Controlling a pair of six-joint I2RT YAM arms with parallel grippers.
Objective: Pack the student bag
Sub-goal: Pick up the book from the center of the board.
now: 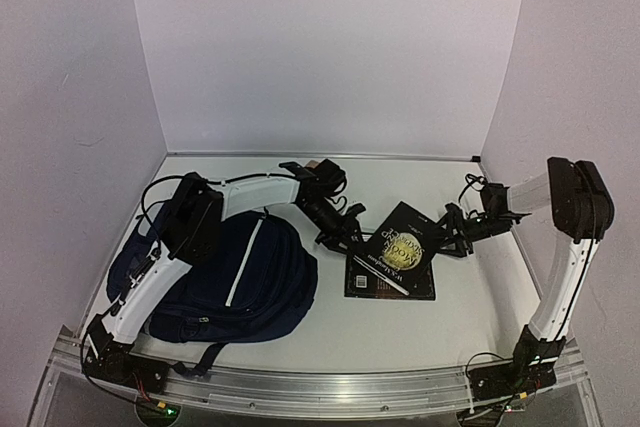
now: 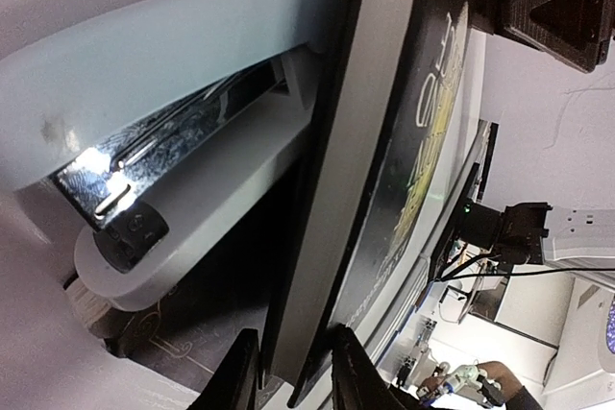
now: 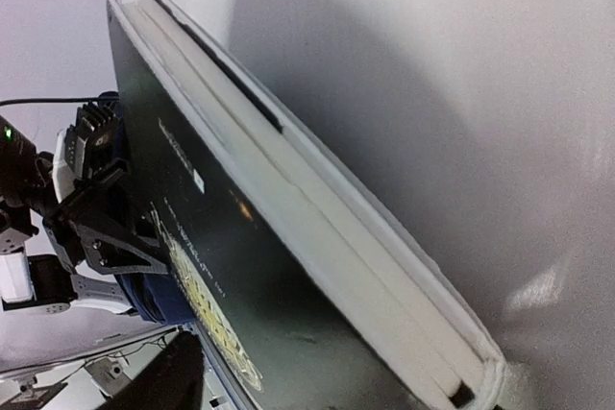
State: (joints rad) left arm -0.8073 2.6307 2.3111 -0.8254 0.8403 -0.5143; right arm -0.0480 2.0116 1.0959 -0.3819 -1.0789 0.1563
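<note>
The student bag (image 1: pixel 245 277), navy with a thin pale stripe, lies on the table's left side, partly under my left arm. To its right is a black book with a gold moon cover (image 1: pixel 402 242). My left gripper (image 1: pixel 345 230) is at that book's left edge. In the left wrist view its fingers (image 2: pixel 237 372) press on either side of the book (image 2: pixel 423 141). My right gripper (image 1: pixel 455 237) is at the book's right edge. In the right wrist view only one finger (image 3: pixel 165 379) shows, standing off the cover (image 3: pixel 221 266).
A second black book (image 1: pixel 390 282) lies under the moon book's near side. White walls close in the table at the back and on both sides. A metal rail (image 1: pixel 320 387) runs along the near edge.
</note>
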